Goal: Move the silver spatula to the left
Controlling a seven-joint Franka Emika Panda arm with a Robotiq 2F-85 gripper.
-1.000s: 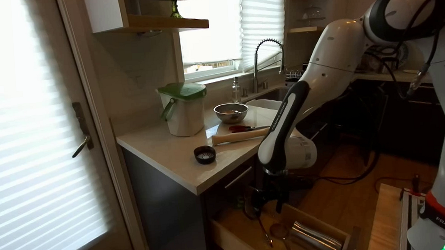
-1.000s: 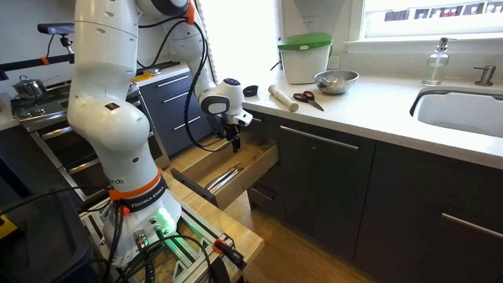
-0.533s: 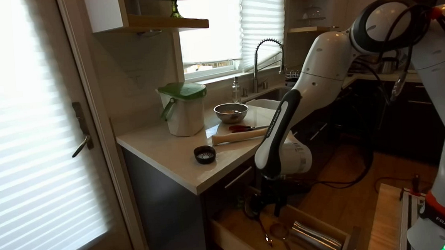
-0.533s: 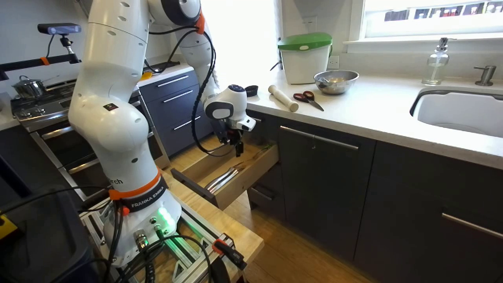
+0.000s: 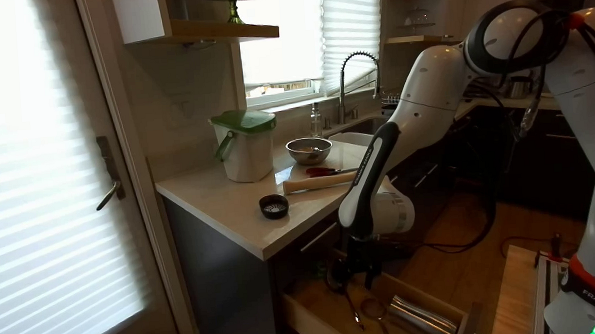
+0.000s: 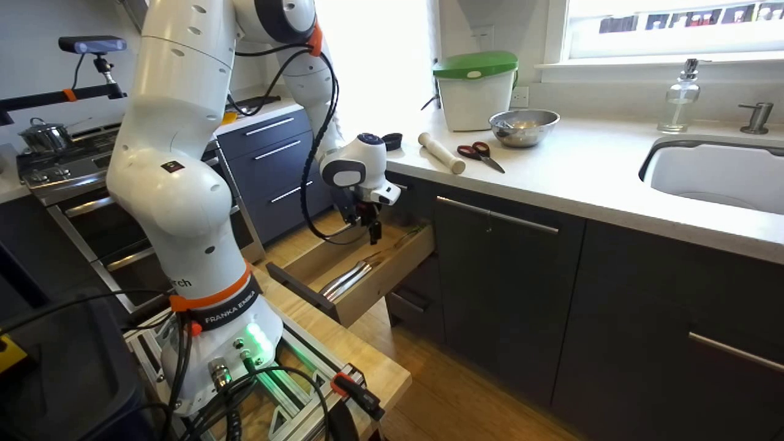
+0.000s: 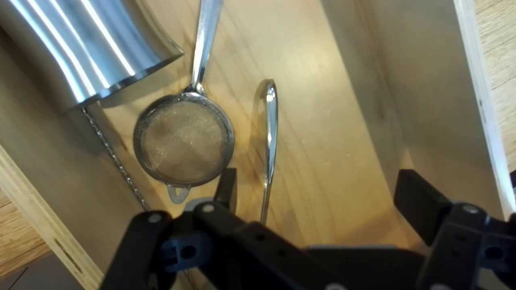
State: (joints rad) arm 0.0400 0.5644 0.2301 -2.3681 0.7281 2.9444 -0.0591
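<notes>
A slim silver utensil, seemingly the spatula, lies in the open wooden drawer. In the wrist view its shiny handle point(image 7: 271, 129) points up the picture, and its lower part is hidden behind the gripper. Its handle end point(image 5: 357, 318) also shows in an exterior view; its head is not clear there. My gripper point(image 7: 317, 181) is open and empty, above the drawer floor. The utensil's shaft runs between the fingers in the picture, nearer the left finger, apart from both. The gripper also shows over the drawer in both exterior views point(image 5: 356, 282) point(image 6: 366, 228).
A round strainer point(image 7: 183, 143) lies left of the utensil, close beside the left fingertip. A smooth silver cylinder point(image 7: 88, 44) and a twisted metal rod point(image 7: 117, 159) lie farther left. The drawer's wall point(image 7: 439, 80) stands near the right finger. A counter edge point(image 5: 301, 228) rises beside the drawer.
My gripper has moved slightly lower over the drawer, leftward in one exterior picture and rightward in another. The utensils and drawer look unmoved.
</notes>
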